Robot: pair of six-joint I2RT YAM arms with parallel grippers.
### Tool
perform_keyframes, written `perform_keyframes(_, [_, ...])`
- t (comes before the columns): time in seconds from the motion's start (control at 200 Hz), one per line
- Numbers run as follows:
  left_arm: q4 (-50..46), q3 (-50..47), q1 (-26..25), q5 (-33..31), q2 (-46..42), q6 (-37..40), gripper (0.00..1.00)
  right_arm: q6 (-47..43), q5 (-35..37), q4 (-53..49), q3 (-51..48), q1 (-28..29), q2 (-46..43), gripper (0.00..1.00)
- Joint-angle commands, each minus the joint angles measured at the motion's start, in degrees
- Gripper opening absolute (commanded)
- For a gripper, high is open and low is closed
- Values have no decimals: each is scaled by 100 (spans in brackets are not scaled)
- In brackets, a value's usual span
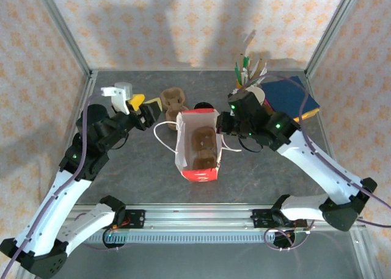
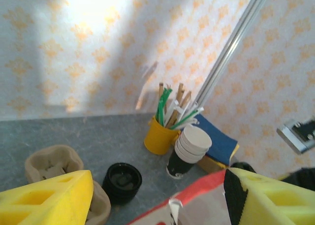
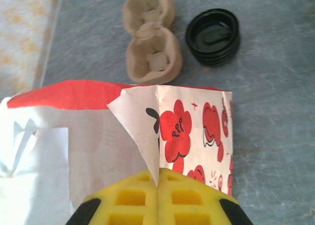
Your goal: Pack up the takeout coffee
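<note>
The takeout coffee is out of view. A red-and-white flowered paper bag [image 1: 197, 146] stands open mid-table with a brown pulp carrier [image 1: 204, 148] inside it. My right gripper [image 1: 225, 124] [image 3: 158, 183] is shut on a white fold of the bag's right wall [image 3: 142, 131]. My left gripper [image 1: 146, 110] [image 2: 157, 205] is open just left of the bag's far corner, and the bag's red rim [image 2: 197, 191] shows between its yellow fingers [image 2: 44, 200].
A pulp cup carrier [image 1: 172, 100] [image 3: 151, 43] and a stack of black lids [image 1: 201, 106] [image 3: 212, 29] [image 2: 122, 181] lie behind the bag. Back right stand a yellow straw pot [image 1: 244, 77] [image 2: 160, 136], stacked lidless cups [image 2: 189, 148] and blue napkins [image 1: 294, 96].
</note>
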Motion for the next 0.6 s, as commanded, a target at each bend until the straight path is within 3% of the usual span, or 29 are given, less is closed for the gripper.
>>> perform_keyframes(0.0, [599, -190, 28, -338, -220, -107, 73, -645, -568, 762, -330, -13, -293, 0])
perform_keyframes(0.315, [907, -362, 28, -480, -488, -35, 74, -1175, -1230, 1827, -1120, 4, -1243, 0])
perform_keyframes(0.596, [943, -351, 31, -503, -451, 13, 74, -1164, -1352, 2232, -1460, 0, -1420, 0])
